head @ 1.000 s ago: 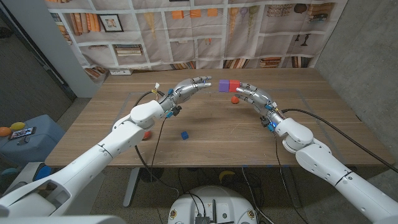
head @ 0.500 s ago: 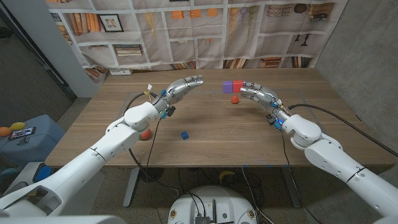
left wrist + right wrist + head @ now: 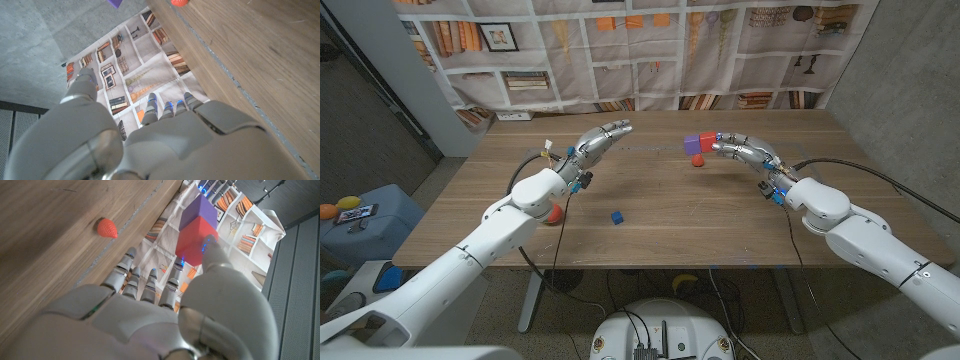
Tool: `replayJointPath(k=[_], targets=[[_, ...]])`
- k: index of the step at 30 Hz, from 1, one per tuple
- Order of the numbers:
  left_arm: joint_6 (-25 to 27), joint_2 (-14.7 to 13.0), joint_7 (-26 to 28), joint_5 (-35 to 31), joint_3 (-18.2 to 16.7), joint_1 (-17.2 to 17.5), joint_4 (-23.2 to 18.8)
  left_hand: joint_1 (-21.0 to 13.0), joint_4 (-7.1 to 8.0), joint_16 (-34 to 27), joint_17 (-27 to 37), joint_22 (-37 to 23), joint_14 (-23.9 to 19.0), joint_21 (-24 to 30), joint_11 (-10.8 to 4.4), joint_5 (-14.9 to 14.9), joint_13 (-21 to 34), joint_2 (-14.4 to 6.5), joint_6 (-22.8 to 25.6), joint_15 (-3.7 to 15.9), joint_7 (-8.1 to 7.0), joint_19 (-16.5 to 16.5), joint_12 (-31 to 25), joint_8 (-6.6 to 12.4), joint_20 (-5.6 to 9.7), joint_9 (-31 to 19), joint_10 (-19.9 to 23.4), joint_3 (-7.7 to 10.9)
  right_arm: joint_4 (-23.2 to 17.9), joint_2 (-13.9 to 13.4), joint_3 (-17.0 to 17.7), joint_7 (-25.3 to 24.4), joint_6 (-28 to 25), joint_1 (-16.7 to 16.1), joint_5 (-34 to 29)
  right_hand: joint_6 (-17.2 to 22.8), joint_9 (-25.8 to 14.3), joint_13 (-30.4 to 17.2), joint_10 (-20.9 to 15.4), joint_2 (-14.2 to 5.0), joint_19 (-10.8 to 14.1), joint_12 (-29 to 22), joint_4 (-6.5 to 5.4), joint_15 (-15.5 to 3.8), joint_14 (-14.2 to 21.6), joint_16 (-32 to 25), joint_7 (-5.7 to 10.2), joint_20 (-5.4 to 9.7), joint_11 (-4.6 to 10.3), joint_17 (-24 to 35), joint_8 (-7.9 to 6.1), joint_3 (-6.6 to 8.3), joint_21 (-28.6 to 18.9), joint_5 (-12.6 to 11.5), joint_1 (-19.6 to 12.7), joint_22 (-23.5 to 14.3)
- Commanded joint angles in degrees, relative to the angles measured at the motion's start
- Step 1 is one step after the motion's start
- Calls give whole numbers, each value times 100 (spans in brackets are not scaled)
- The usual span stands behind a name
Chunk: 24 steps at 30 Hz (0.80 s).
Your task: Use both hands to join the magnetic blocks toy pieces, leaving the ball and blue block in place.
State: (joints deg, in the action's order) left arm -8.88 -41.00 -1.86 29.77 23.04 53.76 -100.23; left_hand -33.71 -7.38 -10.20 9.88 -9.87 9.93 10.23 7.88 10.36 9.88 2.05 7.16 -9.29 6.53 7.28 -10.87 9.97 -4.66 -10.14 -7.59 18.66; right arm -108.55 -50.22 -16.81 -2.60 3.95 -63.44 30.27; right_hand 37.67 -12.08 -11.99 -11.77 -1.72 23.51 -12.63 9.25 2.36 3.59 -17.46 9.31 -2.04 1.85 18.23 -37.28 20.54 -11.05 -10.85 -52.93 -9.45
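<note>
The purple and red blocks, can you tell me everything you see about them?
The blocks are two plain cubes, one purple and one red, stuck side by side as a single piece. They look smooth and matte, like plastic. The right hand holds them up above the table, gripping the red end, so the purple cube juts out free toward the left hand. In the right wrist view, a fingertip presses on the red cube. A small red strawberry toy lies on the table just below them, not touching.

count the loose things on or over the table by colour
purple: 1, purple block
red: 3, red block, strawberry toy, ball
blue: 1, blue block
total: 5
</note>
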Motion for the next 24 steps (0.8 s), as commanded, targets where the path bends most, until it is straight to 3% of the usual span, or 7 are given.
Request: replayJointPath(k=[1, 24], targets=[[-84, 98, 307, 64, -135, 195, 110, 49, 41, -30, 3, -3, 319, 53, -30, -8, 19, -12, 37, 55, -32, -12, -16, 43, 49, -1, 19, 16, -380, -538, 75, -131, -706, 30, -399, 807, -30, -10, -37, -300, -5, 17, -1, -8, 57, -14, 332, 29, 3, 13, -121, -20, 9, -50, -238, -33], [-273, 355, 630, 151, -230, 360, 329, 205, 80, -55, 0, -2, 165, 102, -111, -14, 15, -154, 151, 105, -55, -163, -59, 73, 95, 6, 164, 21, -914, -1143, 165, -246, -1674, 125, -856, 825, -45, -11, -55, -315, 4, 17, -1, -24, 72, -21, 333, 41, 14, 21, -128, -39, 2, -51, -245, -33]])
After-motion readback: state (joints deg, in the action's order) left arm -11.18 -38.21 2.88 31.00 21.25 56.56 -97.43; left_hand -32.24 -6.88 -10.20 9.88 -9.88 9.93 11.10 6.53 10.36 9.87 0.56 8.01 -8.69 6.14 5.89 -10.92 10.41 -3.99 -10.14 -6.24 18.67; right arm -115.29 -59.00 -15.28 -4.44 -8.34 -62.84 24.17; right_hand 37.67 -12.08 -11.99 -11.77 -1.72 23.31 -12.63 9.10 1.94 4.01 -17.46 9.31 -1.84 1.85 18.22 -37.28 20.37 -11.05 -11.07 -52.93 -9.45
